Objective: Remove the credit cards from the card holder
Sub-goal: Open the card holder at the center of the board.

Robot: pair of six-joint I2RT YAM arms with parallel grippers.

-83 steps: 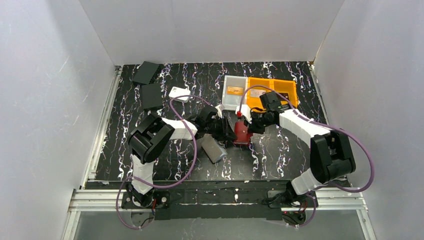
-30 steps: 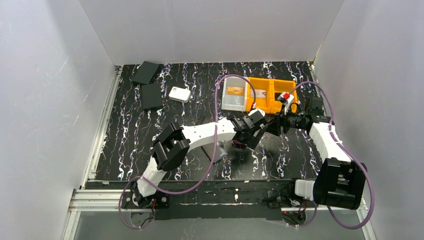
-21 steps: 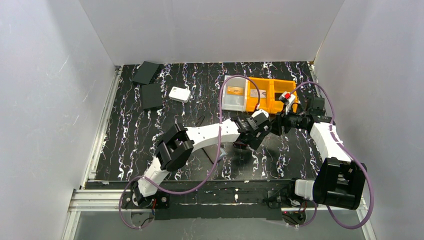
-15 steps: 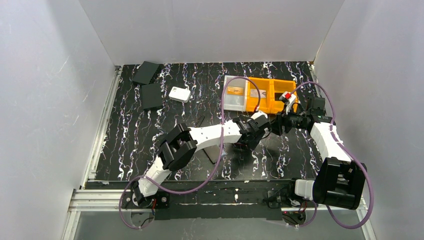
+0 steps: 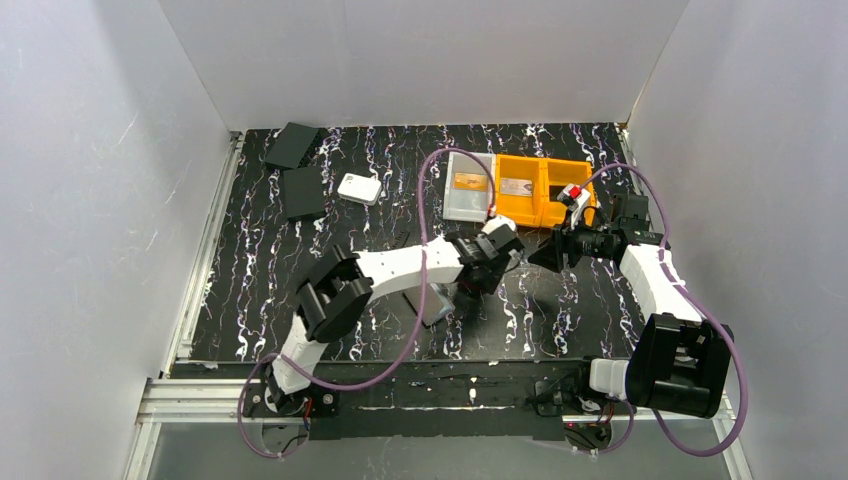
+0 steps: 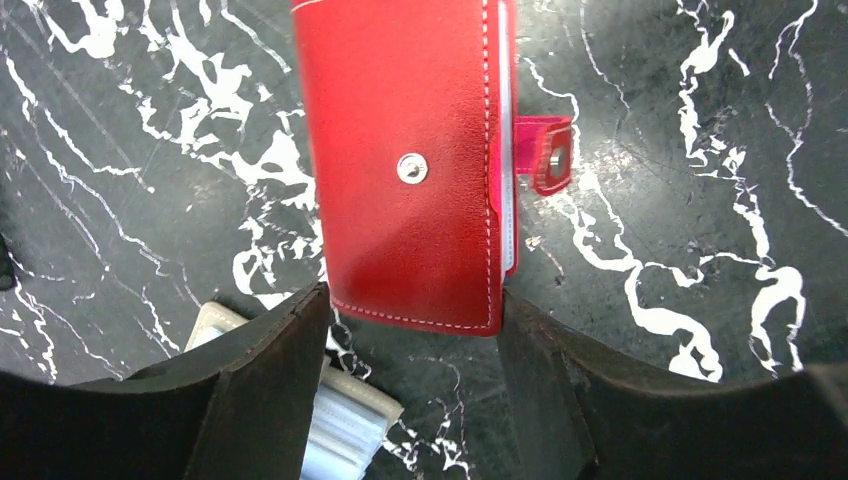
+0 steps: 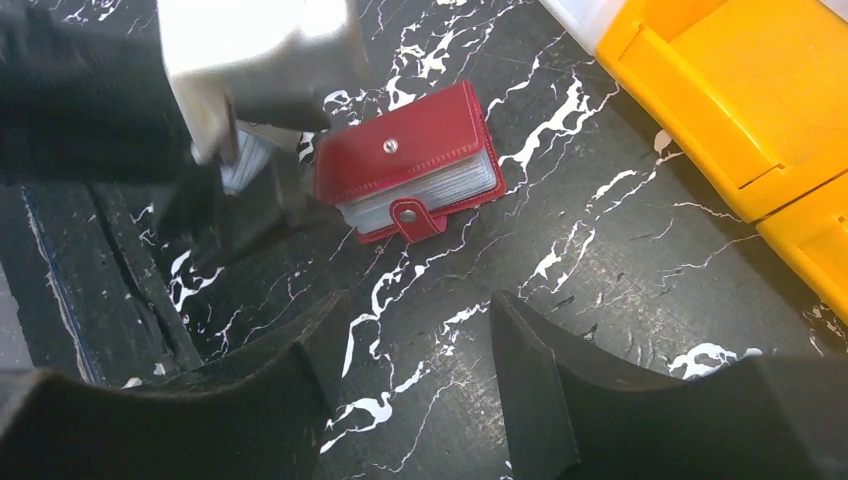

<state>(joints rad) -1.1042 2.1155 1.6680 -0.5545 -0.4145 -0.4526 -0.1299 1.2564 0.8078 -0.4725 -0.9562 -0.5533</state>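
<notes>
One card holder (image 6: 410, 170), red, lying flat about mid-table (image 5: 255, 260), a little near of the bins. It's closed. The snap tab (image 6: 545, 155) is undone and sticks out sideways, and clear sleeves show along the open edge. We can't count any cards inside it.

Left fingers (image 6: 250, 390): apart, straddling one short end of the holder, one tip at each long edge. The tips look right against the edges, but we can't tell whether they actually clamp it.

Right fingers (image 7: 250, 400): apart with nothing between them, hovering over bare table just right of the holder and pointing toward it.

We see two cards outside the holder:
- One orange-gold card (image 5: 467, 181) in the white bin (image 5: 470, 210).
- One silver-grey card (image 5: 515, 186) in the left compartment of the orange bin (image 5: 530, 210).

The two bins sit side by side at the far side of the table, white one on the left, touching.

The rest:
- One grey case (image 5: 432, 305) just left of the holder, partly under the left arm.
- One white rounded box (image 5: 358, 187) far left of centre.
- A black box (image 5: 292, 145) in the far-left corner.
- A second black box (image 5: 302, 192) just near of the first.
</notes>
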